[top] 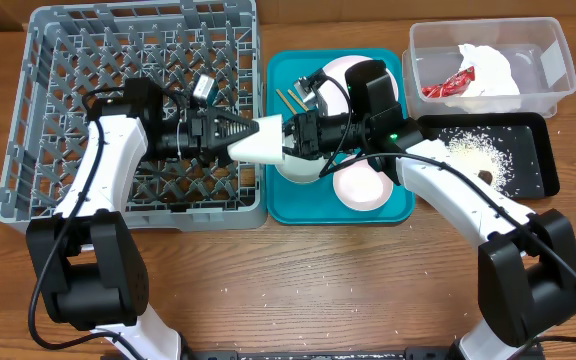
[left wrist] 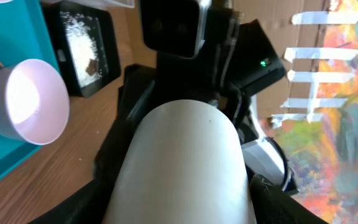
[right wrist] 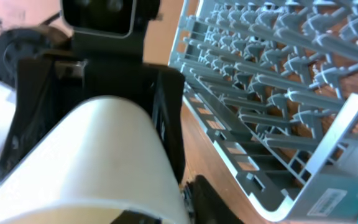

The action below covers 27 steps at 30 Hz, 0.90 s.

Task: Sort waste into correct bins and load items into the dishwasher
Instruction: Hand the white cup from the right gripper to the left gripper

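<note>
My left gripper (top: 233, 133) straddles the narrow end of the small smooth white cup (top: 264, 141). My right gripper (top: 296, 136) meets its wide rim. I cannot tell which one clamps. Both forearms reach level toward mid-frame, the cup sideways over the edge between the grey lattice plastic dish rack (top: 68, 60) and the teal tray (top: 288, 205).

Open tabletop (top: 318, 290) in front; left arm (top: 108, 150), white cup (top: 258, 140), right arm (top: 448, 180) over dish rack (top: 261, 70) wall.

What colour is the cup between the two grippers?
White. The cup shows best in the overhead view.
</note>
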Each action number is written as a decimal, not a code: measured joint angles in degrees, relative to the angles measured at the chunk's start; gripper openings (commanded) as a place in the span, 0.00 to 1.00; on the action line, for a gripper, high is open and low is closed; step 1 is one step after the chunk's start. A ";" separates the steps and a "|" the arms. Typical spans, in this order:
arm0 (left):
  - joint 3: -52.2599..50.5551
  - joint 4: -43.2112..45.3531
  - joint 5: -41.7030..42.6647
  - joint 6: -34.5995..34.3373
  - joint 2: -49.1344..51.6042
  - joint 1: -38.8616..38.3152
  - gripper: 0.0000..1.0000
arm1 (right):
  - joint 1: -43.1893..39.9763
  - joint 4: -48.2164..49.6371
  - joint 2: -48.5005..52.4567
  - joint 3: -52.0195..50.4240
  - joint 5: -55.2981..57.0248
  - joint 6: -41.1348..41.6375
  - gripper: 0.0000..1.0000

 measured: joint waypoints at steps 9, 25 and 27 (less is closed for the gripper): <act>0.04 -0.11 -7.26 0.00 0.00 0.02 0.44 | -6.21 -1.84 0.04 -0.07 -0.50 -0.35 0.50; 27.56 -17.14 -66.88 -13.09 -7.48 -6.43 0.51 | -9.68 -18.80 0.04 -0.11 10.71 -8.74 0.58; 27.54 -18.10 -72.17 -15.76 -7.98 -8.81 0.50 | -9.75 -21.59 0.04 -0.09 13.75 -9.31 0.59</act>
